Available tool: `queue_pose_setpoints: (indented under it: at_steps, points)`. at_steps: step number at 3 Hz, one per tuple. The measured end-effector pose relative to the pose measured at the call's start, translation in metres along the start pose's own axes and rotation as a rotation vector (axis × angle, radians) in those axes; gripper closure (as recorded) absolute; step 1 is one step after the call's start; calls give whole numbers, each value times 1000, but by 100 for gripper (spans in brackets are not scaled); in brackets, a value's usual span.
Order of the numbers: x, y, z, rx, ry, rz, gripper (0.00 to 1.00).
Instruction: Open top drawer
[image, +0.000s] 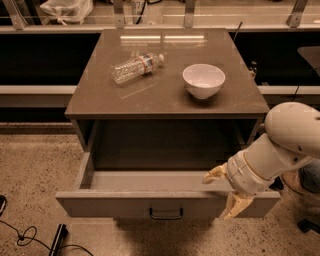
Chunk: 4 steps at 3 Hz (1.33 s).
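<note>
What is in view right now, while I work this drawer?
top drawer: one, grey-taupe, pulled out of the cabinet
handle: one, black, on the drawer front
cabinet: one, grey-brown, centre
water bottle: one, clear plastic, on its side on the cabinet top, left
bowl: one, white, upright on the cabinet top, right of the bottle
bag: one, whitish, back left
cable: one, black, on the floor, lower left
arm: one, white, right
hand: one, cream, at the drawer's front right corner
</note>
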<state>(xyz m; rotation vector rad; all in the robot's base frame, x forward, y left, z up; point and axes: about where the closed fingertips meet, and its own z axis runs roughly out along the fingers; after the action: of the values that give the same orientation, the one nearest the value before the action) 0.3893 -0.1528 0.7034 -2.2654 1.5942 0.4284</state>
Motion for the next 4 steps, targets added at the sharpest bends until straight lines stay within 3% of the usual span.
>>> queue_pose_setpoints:
  at_steps: [1,2,3,4]
  points:
    - [0,-17,-15,44,4,-8,29]
    - [-2,-32,-28,79,1,-27,13]
    - [1,-43,-36,124,-29,-29,0]
    - [6,-41,-34,186,-107,-15,0]
